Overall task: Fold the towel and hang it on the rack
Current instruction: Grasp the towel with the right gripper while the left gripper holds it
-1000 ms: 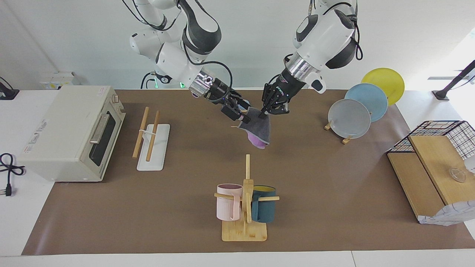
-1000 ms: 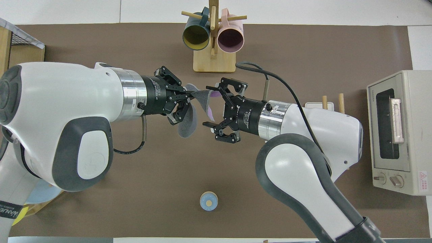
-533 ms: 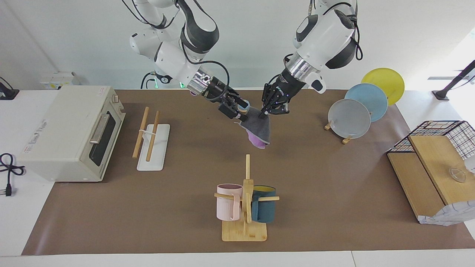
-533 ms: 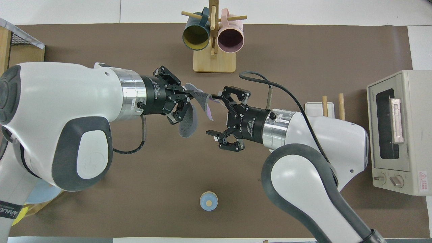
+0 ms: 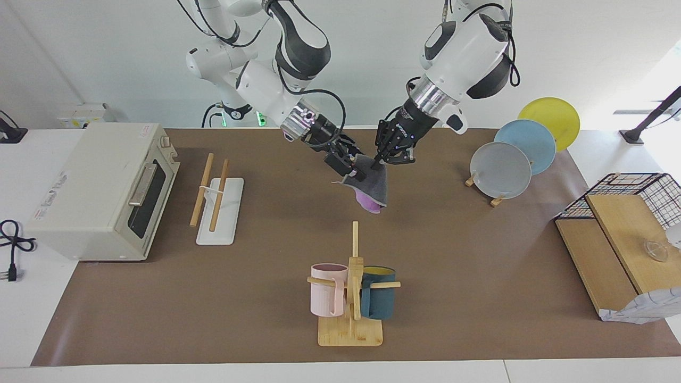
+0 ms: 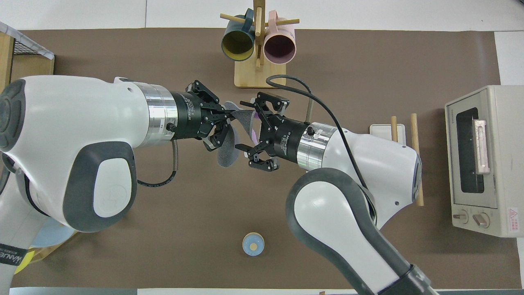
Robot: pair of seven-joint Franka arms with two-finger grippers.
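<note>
1. Nearest the robots, a small round blue lid point(image 6: 253, 243) lies on the brown mat point(image 5: 266, 319), well apart from everything else.
2. Over the middle of the mat the two grippers meet in the air, with the towel point(image 5: 370, 187) between them.
3. The left gripper point(image 5: 379, 162) pinches the top edge of the towel, fingertips pressed together on the cloth. The towel hangs down from it, clear of the mat, dark grey face outward, with a purple fold showing at its lowest part.
4. The right gripper point(image 5: 355, 169) stands with its fingers spread wide, right at the towel's upper edge on the side toward the right arm's end of the table. In the overhead view its two fingers reach either side of the hanging cloth point(image 6: 239, 131); it does not clamp the towel.
5. The rack point(image 5: 215, 199) stands toward the right arm's end of the table, well apart from the towel, its two wooden rods bare above the white base. Just beside it, at the table's end, sits a cream toaster oven point(image 5: 101, 191).
6. Toward the left arm's end, three round plates point(image 5: 524, 151) lean in a small wooden stand.
7. Farthest from the robots, a wooden mug tree point(image 5: 351, 298) carries a pink mug and a teal mug.
</note>
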